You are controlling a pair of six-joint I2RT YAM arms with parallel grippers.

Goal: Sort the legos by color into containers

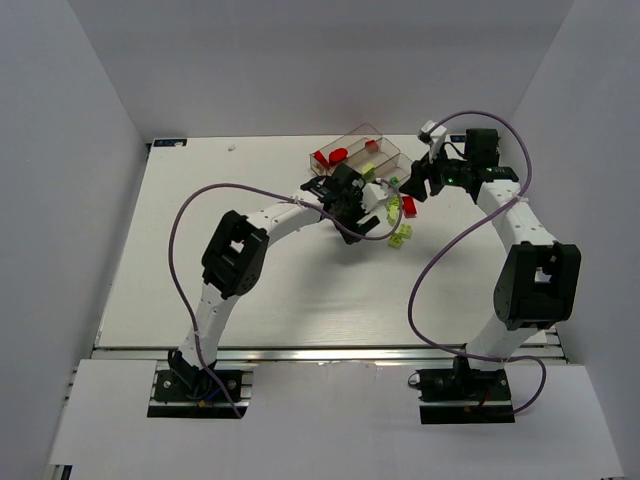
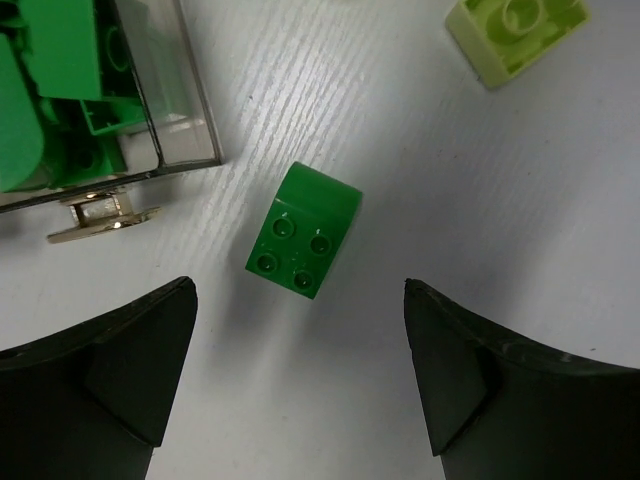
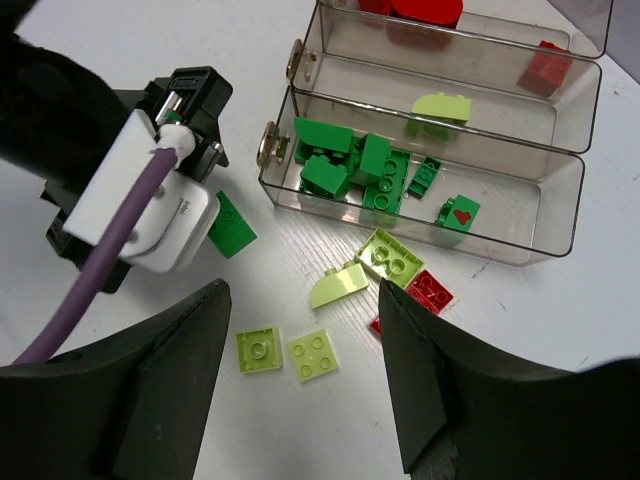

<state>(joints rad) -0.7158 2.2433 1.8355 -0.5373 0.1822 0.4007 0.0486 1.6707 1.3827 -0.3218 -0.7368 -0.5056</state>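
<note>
A dark green brick (image 2: 303, 230) lies on the table just ahead of my open, empty left gripper (image 2: 300, 370), beside the clear tray's corner (image 2: 185, 110). It also shows in the right wrist view (image 3: 231, 226). The tray (image 3: 560, 215) has three compartments: the nearest holds several dark green bricks (image 3: 365, 170), the middle one a lime brick (image 3: 442, 105), the far one red bricks (image 3: 428, 12). Loose lime bricks (image 3: 313, 354) and a red brick (image 3: 428, 290) lie in front of the tray. My right gripper (image 3: 300, 390) is open and empty above them.
The left arm's wrist and purple cable (image 3: 130, 200) are close to the left of the right gripper. The tray (image 1: 385, 140) stands at the table's far middle, both grippers next to it. White walls enclose the table. A lime brick (image 2: 515, 35) lies in front of the tray.
</note>
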